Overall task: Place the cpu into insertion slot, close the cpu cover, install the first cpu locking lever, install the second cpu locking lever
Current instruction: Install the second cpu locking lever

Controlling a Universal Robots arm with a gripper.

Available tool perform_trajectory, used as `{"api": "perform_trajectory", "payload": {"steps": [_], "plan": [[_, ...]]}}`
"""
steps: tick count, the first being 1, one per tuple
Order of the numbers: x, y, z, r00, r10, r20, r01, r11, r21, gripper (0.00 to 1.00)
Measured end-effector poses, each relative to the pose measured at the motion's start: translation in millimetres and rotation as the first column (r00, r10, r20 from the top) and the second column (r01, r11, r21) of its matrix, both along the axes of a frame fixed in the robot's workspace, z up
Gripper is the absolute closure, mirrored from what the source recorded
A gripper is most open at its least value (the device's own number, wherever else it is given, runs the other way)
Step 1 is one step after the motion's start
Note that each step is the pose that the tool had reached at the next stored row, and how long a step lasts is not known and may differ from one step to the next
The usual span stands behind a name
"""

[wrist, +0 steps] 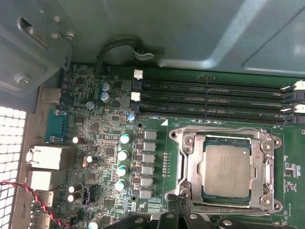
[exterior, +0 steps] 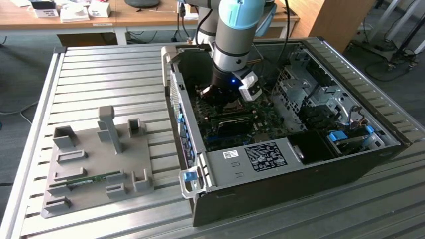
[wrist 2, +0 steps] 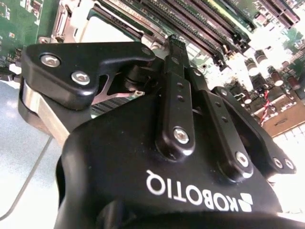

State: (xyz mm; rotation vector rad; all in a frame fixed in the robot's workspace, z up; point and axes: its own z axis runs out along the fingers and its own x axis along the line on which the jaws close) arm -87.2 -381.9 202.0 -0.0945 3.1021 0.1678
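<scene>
In the first wrist view the cpu (wrist: 226, 169), a pale silvery square, lies flat in its socket on the green board. The cpu cover (wrist: 190, 162), a silvery metal frame, lies down around it, and the chip's face shows through the frame's opening. My gripper (wrist: 178, 210) is shut with nothing in it, its black fingertips together at the corner of the cover frame. In the second wrist view the gripper (wrist 2: 172, 45) points at the board just beside the socket. In the exterior view the gripper (exterior: 222, 99) reaches down inside the open computer case.
Long black memory slots (wrist: 214, 100) run beside the socket, and rows of capacitors (wrist: 123, 155) stand on its other side. The case walls (exterior: 371, 124) surround the arm. A grey fixture tray (exterior: 93, 169) lies on the slatted table at the exterior view's left.
</scene>
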Motion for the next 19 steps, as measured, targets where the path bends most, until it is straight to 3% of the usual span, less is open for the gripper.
{"api": "perform_trajectory", "payload": {"steps": [19], "plan": [[-0.9, -0.1, -6.0, 1.0, 0.0, -0.0004, 0.0, 1.0, 0.0065, 0.89]]}}
